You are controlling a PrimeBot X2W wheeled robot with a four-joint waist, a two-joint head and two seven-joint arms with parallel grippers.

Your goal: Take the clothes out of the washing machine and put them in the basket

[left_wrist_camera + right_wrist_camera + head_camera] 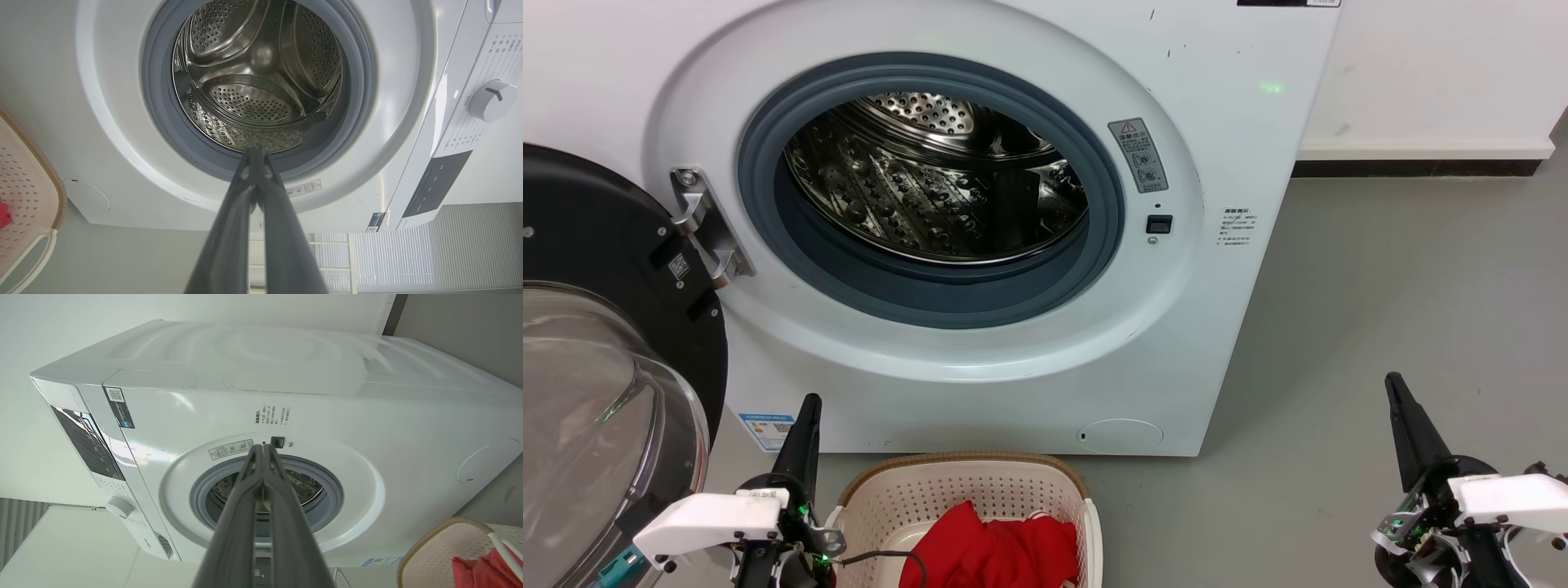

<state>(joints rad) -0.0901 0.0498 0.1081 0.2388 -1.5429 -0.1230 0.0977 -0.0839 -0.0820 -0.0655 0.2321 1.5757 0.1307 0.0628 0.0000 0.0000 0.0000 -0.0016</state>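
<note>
The white washing machine [1225, 122] stands ahead with its black-framed glass door [596, 384] swung open to the left; its steel drum [931, 180] holds no fabric that I can see. Below it on the floor sits the cream basket [947, 490] with the red clothes [996, 547] lying inside. My left gripper [809, 400] is shut and empty, just left of the basket. Far to the right over the floor, my right gripper [1393, 380] is shut and empty too. The wrist views show the drum [261, 81], the basket [433, 555] and the clothes [486, 567].
Grey floor [1405, 310] stretches to the right of the machine up to a white wall with a dark skirting [1421, 167]. The open door takes up the left side near my left arm. A control dial [492, 100] is on the machine's panel.
</note>
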